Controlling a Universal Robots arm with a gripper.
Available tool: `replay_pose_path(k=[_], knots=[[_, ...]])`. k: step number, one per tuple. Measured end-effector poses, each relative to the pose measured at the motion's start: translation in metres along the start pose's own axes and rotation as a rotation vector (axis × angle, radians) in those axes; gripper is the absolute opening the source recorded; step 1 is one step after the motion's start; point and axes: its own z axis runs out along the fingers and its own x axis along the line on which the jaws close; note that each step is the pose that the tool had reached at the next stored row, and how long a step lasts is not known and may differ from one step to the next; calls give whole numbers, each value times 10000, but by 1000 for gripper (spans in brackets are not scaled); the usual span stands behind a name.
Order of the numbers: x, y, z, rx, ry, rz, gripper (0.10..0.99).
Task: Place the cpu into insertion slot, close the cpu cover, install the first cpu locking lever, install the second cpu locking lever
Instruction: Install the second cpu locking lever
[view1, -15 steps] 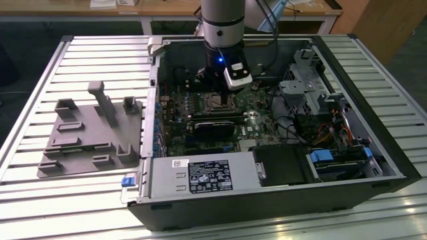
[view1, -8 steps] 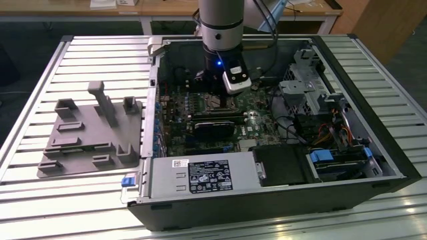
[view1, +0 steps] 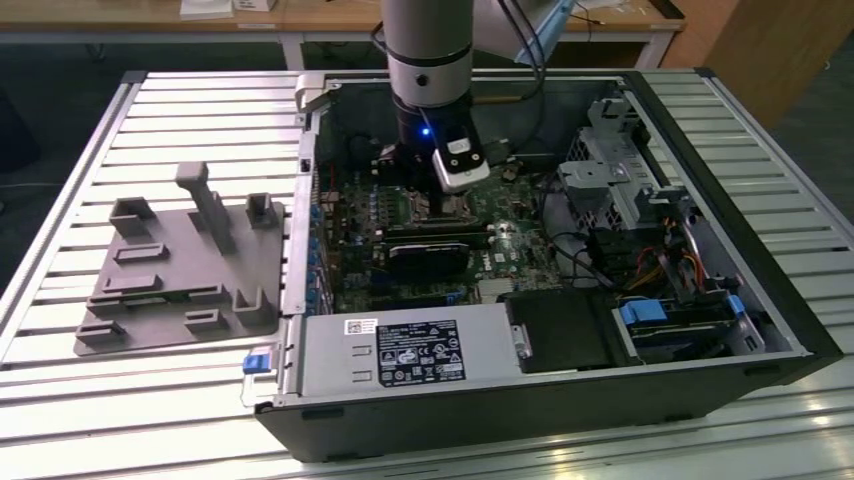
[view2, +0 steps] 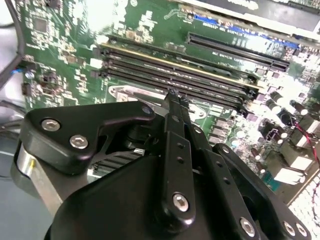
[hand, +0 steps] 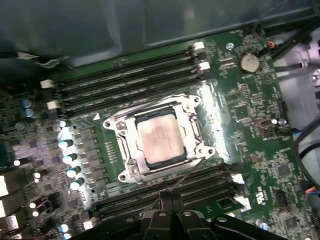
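Item: cpu (hand: 161, 142) is sitting in the insertion slot (hand: 196, 131), with the cpu cover (hand: 129, 152) lying closed around it. End effector (hand: 171, 196) is hovering beside the socket, fingers pressed together, holding nothing.

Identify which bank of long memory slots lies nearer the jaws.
The bank on the gripper's side of the cpu cover; the other bank lies beyond it.

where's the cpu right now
In the first wrist view the cpu sits in the insertion slot under the closed cpu cover, between two banks of long black memory slots, with the gripper just beside the socket.
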Motion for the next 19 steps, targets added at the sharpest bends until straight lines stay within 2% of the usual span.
replay_pose_path(k=[3,7,14,19], knots=[[37,-17,10,-134,42,-94,102],[63,-52,29,-245,76,-138,102],[64,-61,36,-277,88,-144,102],[72,-77,62,-485,146,-121,102]])
